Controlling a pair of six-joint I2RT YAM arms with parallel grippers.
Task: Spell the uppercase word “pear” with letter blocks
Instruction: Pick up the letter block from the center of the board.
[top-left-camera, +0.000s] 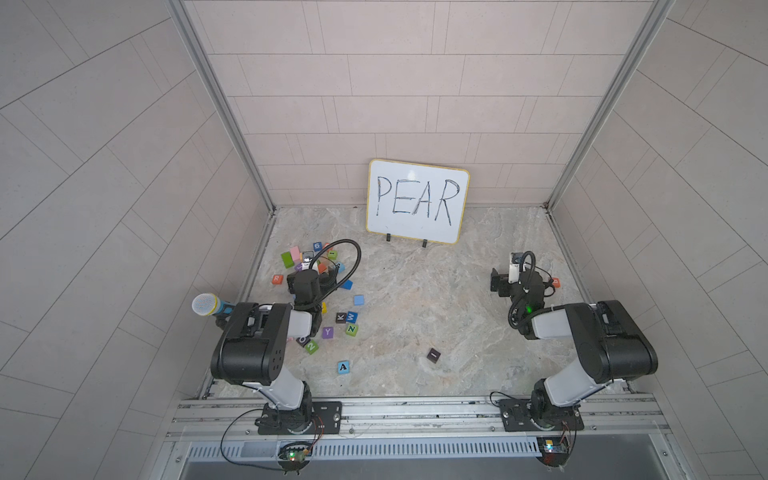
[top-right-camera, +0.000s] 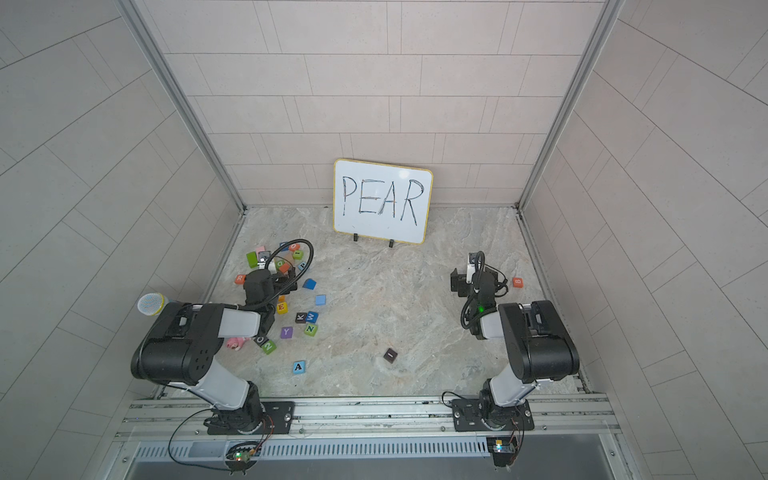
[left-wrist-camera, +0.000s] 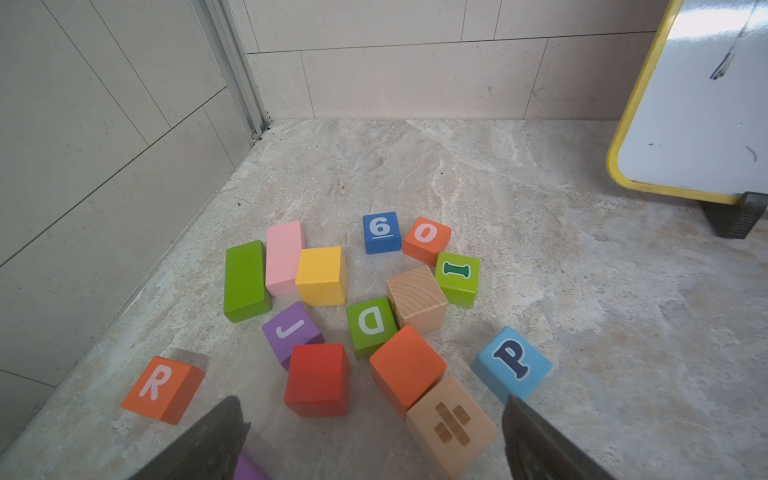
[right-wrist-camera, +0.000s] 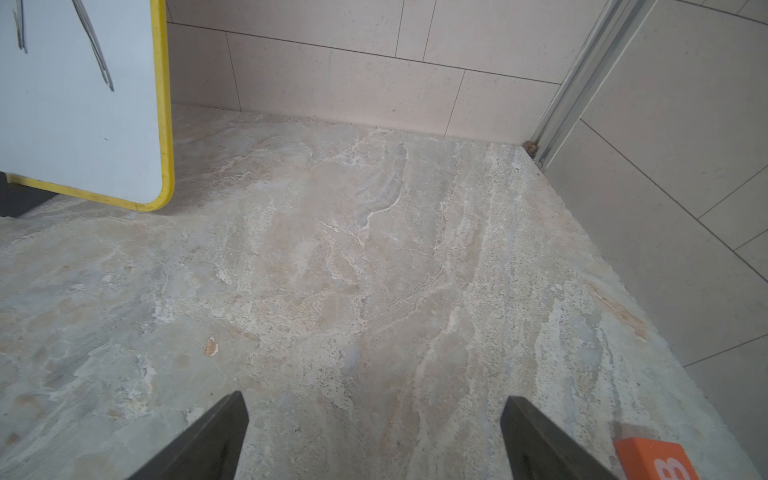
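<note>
The letter blocks lie scattered on the left of the stone table. In the left wrist view my left gripper (left-wrist-camera: 374, 401) is open over the heap, holding nothing. The light blue P (left-wrist-camera: 513, 363) sits just beyond one of its fingertips, and the orange R (left-wrist-camera: 160, 386) lies off to the other side. The yellow E (top-right-camera: 281, 307) shows beside the left arm's wrist. The blue A (top-left-camera: 343, 366) lies alone nearer the front edge. My right gripper (right-wrist-camera: 374, 399) hangs open over bare table at the right, far from these blocks.
A whiteboard (top-left-camera: 417, 201) reading PEAR stands at the back wall. Other cubes crowd the heap: red (left-wrist-camera: 318, 378), plain orange (left-wrist-camera: 407, 363), wooden (left-wrist-camera: 451, 424), green D (left-wrist-camera: 372, 324). Cubes K, W, N and Y (top-left-camera: 347, 324) lie mid-left. An orange B (top-left-camera: 556, 282) sits far right, a dark cube (top-left-camera: 433, 355) mid-front, a toy microphone (top-left-camera: 205, 305) left.
</note>
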